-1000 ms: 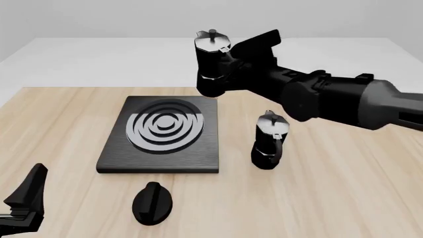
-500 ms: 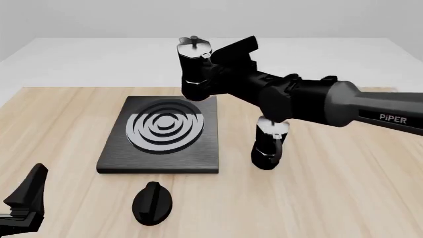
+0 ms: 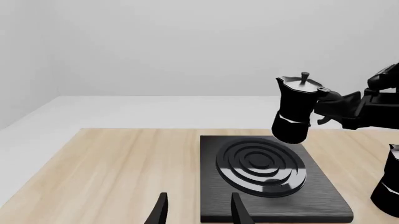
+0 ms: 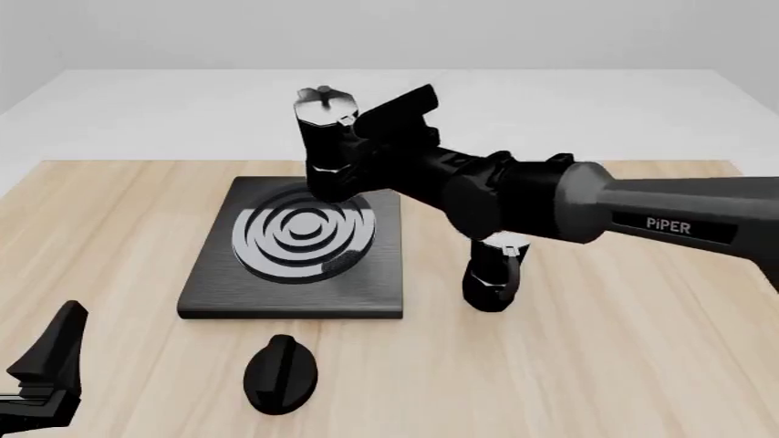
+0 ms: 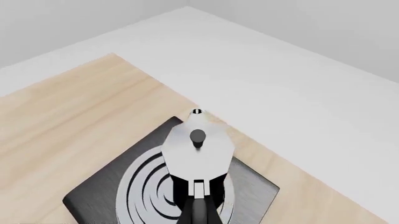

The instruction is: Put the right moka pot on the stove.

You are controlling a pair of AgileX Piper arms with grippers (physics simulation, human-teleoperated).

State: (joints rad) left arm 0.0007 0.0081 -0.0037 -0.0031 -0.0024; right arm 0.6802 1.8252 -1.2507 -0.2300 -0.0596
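My right gripper [image 4: 363, 151] is shut on the handle of the right moka pot [image 4: 324, 151], a black faceted pot with a silver lid. It holds the pot upright in the air over the far right part of the stove [image 4: 207, 292], a flat black slab with silver rings. The left wrist view shows the pot [image 3: 295, 109] hanging just above the stove [image 3: 324, 198] with a small gap. The right wrist view looks down on the pot's lid [image 5: 197, 151] with the stove [image 5: 255, 191] below. My left gripper [image 4: 43, 370] is open and empty at the near left; its fingertips [image 3: 160, 207] show in the left wrist view.
A second black moka pot [image 4: 493, 274] stands on the wooden table just right of the stove, partly behind my right arm; it also shows in the left wrist view [image 3: 389, 186]. A small black oval knob [image 4: 281, 372] lies in front of the stove.
My right arm has carried the moka pot leftward and a little lower, from beside the stove's far right corner to over the burner rings. The left arm has not moved.
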